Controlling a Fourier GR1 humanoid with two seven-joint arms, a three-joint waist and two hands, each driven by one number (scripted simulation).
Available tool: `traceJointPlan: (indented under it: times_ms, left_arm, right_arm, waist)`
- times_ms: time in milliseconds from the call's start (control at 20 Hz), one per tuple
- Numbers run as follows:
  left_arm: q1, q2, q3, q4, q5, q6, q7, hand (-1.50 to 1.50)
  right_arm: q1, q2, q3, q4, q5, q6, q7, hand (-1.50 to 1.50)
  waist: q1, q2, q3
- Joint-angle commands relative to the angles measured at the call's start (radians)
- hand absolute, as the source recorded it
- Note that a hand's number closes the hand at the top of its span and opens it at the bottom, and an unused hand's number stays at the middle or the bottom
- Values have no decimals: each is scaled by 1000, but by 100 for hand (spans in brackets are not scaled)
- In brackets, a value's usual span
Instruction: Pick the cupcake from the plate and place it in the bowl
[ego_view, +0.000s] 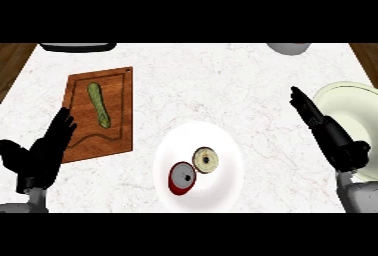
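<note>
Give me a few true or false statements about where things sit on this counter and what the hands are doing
1. The cupcake lies on the white plate. True.
2. The right hand is curled round the cupcake. False: it is open, beside the bowl, holding nothing.
3. A green vegetable lies on the wooden cutting board. True.
4. The cupcake is already in the bowl. False: it is on the plate, next to a red can.
5. The left hand is open, beside the cutting board. True.
</note>
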Motion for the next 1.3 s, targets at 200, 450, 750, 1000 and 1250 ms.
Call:
traceJointPlan:
  times_ms: [200,450,750,1000,1250]
  left_arm:
    - [-105,61,32,-14,-103,42,-63,0]
    - [-83,84,53,-17,-97,43,-39,0]
    - [-68,40,2,-100,-151,90,7,0]
    - [-56,20,41,-80,-169,35,-43,0]
    - [-143,-20,16,-57,-204,54,24,0]
  right_arm:
    - [-256,57,58,-154,2,80,-96,150]
    - [-53,-61,99,-134,392,-200,180,-150]
    - [278,-23,336,-472,664,-327,159,-150]
    - [306,15,329,-587,752,-274,330,-150]
    - [48,51,273,-602,720,-61,551,-150]
  waist:
    - [16,-24,3]
    - [-52,-36,0]
    - [-26,-27,3]
    - [-7,-20,3]
    - [2,-18,2]
